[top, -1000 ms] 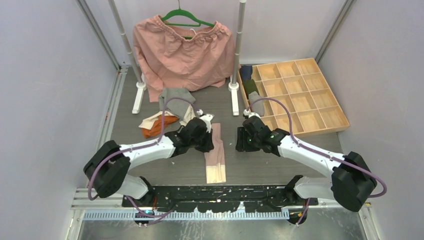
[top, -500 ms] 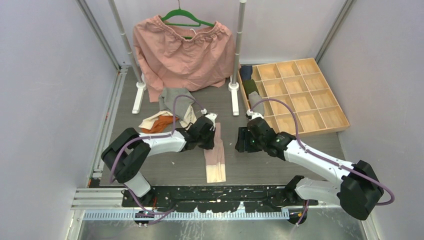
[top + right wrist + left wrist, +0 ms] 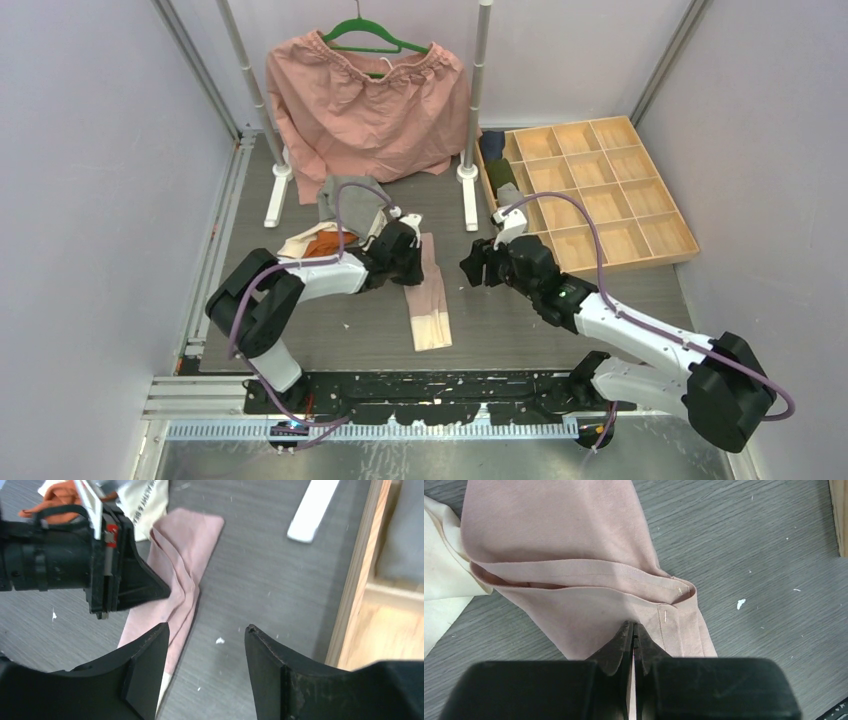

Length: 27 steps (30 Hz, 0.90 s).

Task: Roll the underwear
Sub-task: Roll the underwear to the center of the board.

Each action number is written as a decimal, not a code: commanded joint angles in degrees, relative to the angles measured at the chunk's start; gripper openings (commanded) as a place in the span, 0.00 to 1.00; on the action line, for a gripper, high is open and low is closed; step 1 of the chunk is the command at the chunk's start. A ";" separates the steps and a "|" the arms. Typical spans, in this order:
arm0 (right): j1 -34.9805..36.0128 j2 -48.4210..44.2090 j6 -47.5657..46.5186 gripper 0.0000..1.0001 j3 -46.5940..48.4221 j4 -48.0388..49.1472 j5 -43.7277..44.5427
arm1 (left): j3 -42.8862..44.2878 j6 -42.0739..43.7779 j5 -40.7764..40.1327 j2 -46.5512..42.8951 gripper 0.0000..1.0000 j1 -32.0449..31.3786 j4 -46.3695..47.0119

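Our left gripper is clamped shut midway across the dusty pink underwear, a long folded strip lying on the grey table. Our right gripper hangs above the table just beside that strip, its jaws parted and empty. The cream, orange and grey underwear lies heaped just beyond the left gripper.

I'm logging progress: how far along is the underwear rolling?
Done: the pink underwear lies flat, folded into a long strip. In hand: the left gripper is shut midway across it; the right gripper hangs open beside it. Remaining: rolling that strip, then the grey, cream and orange pieces heaped nearby.
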 commanded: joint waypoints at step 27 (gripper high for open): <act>1.63 -3.49 -73.39 0.63 3.54 -22.11 -41.73 | -24.48 -26.26 -4.72 -29.32 0.46 -11.90 -0.30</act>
